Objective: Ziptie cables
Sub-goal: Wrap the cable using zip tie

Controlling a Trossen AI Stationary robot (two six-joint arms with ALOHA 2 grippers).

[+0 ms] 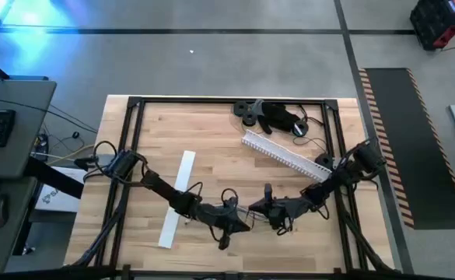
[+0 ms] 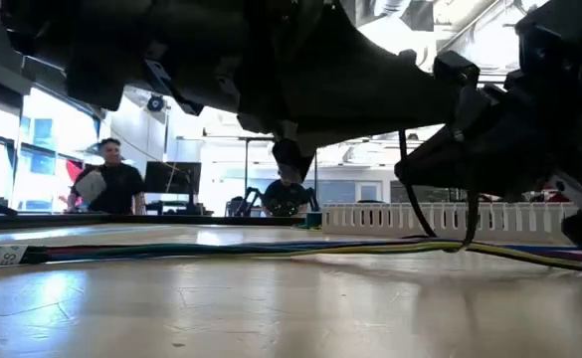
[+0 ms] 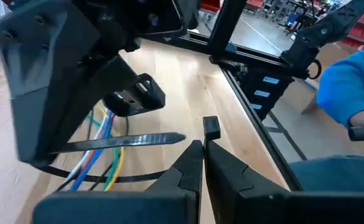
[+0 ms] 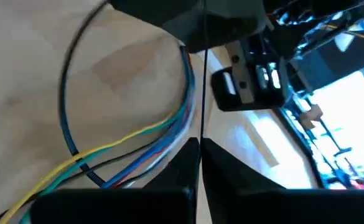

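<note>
The cables (image 4: 138, 134) are thin blue, yellow, green and dark wires lying in a loose bunch on the wooden table near its front edge (image 1: 229, 196). A black zip tie loops around them (image 4: 70, 93). My two grippers meet over the bunch. My left gripper (image 3: 201, 152) is shut, and the zip tie's small square head (image 3: 211, 127) stands just past its fingertips. My right gripper (image 4: 200, 149) is shut on the zip tie's strap. In the high view the left gripper (image 1: 244, 225) and the right gripper (image 1: 258, 208) nearly touch. My left gripper pinches the zip tie between its two fingertips, just behind the head (image 3: 210, 138). The strap's loop (image 3: 126, 178) runs off from the fingers and under the cables. My right gripper pinches the ridged strap (image 4: 203, 127) between its two fingers. The strap runs straight on toward the left gripper, and its free tip (image 3: 178, 136) sticks out beside the left fingertips.
A flat white strip (image 1: 178, 198) lies left of the grippers. A white comb-toothed rail (image 1: 285, 155) lies slanted at the back right, with black parts (image 1: 270, 117) beyond it. A black frame (image 1: 130, 132) borders the table. People stand in the room behind (image 2: 106, 179).
</note>
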